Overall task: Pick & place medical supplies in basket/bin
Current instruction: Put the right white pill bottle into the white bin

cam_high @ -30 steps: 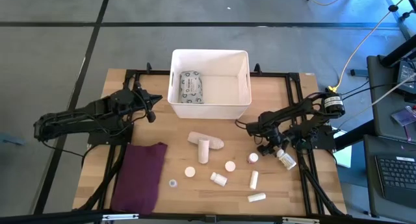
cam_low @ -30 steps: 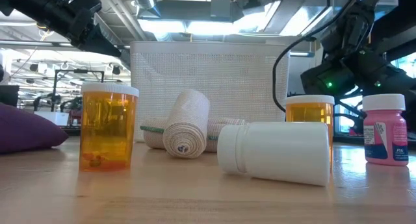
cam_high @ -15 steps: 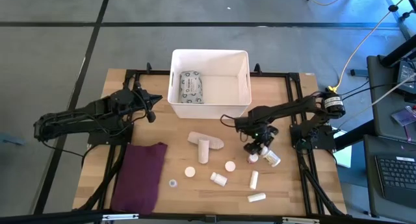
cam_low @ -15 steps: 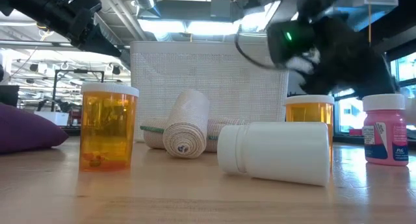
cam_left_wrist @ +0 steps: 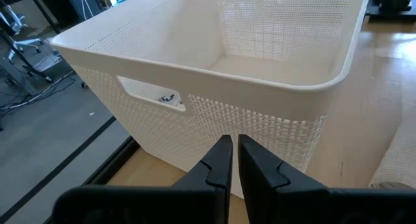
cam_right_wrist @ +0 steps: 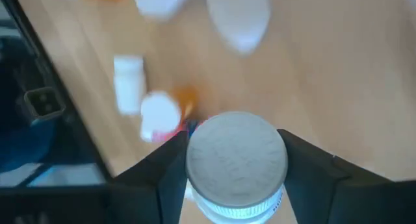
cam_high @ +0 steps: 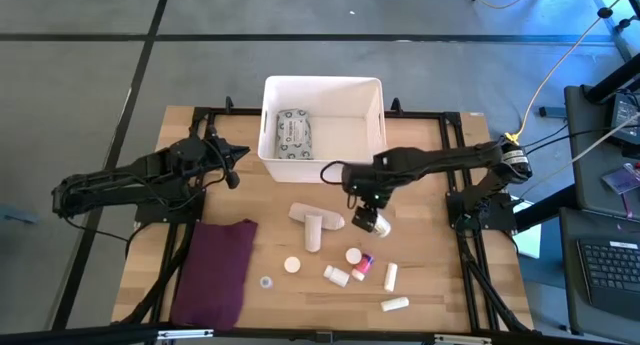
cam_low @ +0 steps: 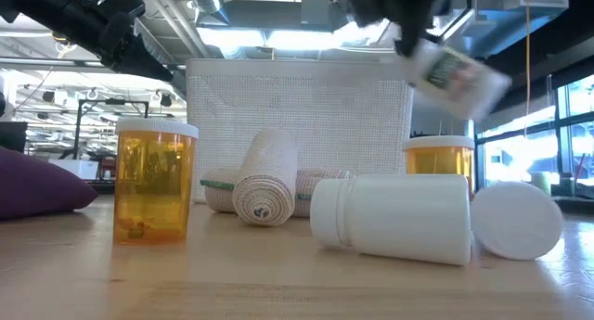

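Right gripper (cam_high: pixel 368 221) pinched bottle (cam_right_wrist: pixel 236 160) between jaws, carrying; next: clear bin (cam_high: pixel 323 161) rim, release; left gripper (cam_left_wrist: pixel 229 160) pressed together, idle.

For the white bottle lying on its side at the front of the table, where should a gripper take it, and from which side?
Grip the white bottle across the middle of its round body, coming straight down from above. It lies flat on the table with its long sides exposed, so fingers set across its width should close squarely. A round-ended container sits close at one end, so stay off that end.
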